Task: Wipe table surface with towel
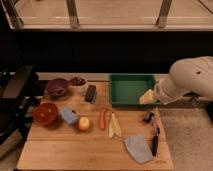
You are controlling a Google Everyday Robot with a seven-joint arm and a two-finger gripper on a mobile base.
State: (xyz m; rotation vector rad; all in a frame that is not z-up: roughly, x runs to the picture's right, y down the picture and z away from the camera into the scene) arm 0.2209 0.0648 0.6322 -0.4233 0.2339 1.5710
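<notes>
Your table surface (65,150) carries: green tray (112,92), purple bowl (56,87), red bowl (45,113), dark brush (90,93), light-blue block (68,115), apple (84,123), carrot (103,118), towel (138,148), black-handled tool (155,141).

Towel (138,148) sits near the table surface's (65,150) front right corner, tray (131,77) back right, gripper (148,96) over the tray's right end.

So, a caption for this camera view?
Gripper at a corner of the green tray; towel on the table surface.
</notes>
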